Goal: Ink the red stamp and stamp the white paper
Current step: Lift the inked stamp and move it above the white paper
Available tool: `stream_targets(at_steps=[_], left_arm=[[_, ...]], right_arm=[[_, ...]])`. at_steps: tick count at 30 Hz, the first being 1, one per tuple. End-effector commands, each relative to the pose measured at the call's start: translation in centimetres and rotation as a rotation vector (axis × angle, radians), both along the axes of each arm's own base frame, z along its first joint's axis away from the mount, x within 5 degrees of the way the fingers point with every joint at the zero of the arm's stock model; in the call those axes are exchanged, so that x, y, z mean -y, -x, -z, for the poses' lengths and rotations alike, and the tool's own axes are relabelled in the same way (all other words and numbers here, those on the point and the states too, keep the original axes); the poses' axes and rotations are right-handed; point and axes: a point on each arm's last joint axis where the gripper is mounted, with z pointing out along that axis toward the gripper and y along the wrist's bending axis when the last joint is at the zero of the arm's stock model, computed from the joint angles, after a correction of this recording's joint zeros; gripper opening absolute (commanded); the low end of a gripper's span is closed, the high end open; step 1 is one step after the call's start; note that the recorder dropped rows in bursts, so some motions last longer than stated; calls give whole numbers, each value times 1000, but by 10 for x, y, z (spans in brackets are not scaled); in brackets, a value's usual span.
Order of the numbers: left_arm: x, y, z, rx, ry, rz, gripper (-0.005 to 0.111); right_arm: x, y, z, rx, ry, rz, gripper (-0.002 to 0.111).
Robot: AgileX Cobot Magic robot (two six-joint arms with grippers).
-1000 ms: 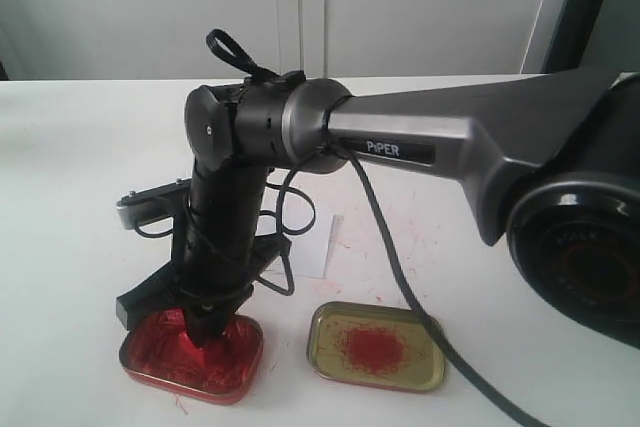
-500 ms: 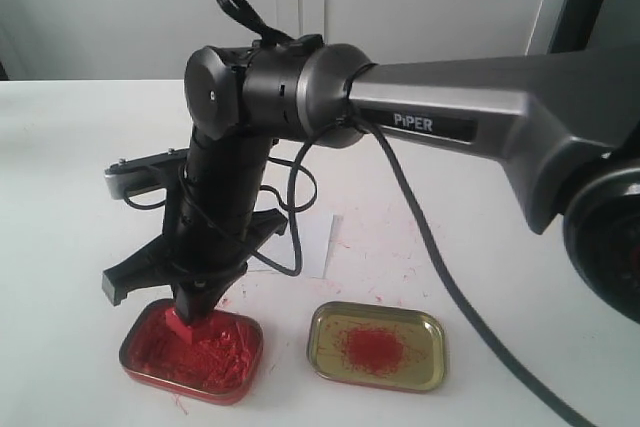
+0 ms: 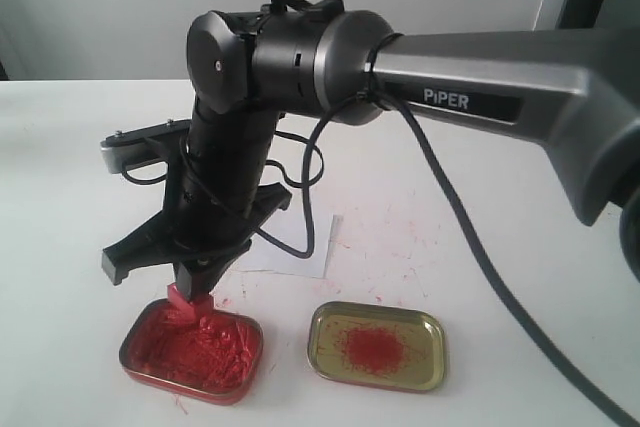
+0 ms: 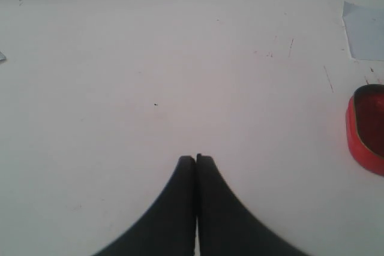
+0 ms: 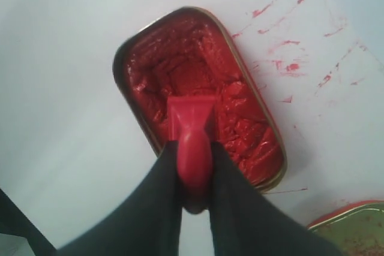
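My right gripper (image 5: 193, 151) is shut on the knob of the red stamp (image 5: 190, 125), whose square block hangs just above the red tin of lumpy paste (image 5: 198, 91). From the exterior the red stamp (image 3: 188, 299) sits a little over the red tin (image 3: 192, 348), under the right gripper (image 3: 195, 282). The white paper (image 3: 295, 245) lies behind the tins, partly hidden by the arm; its corner (image 4: 363, 29) shows in the left wrist view. My left gripper (image 4: 195, 159) is shut with nothing in it, over bare tabletop.
A gold tin with a red smear (image 3: 377, 346) lies to the right of the red tin. Red flecks mark the white tabletop (image 3: 480, 277). The red tin's rim (image 4: 365, 127) shows at the edge of the left wrist view.
The right gripper has lifted the stamp up out of the paste, from pressed into the tin to just above its rim. The arm has risen with it.
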Motion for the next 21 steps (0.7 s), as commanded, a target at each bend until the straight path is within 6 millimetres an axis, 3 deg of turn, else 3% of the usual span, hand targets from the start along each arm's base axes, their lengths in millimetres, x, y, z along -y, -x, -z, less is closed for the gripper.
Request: stream_targets(at_steps=[1,8,21], left_arm=[[0,0,2,-5,11,-3,0],[0,0,2,-5,11,-3,0],[0,0,2,-5,11,-3,0]], right_arm=[[6,-5,-6,31,15,23,0],[8,-9,-6,40,11,37,0],[32,-37,-6,55,9,121,0]])
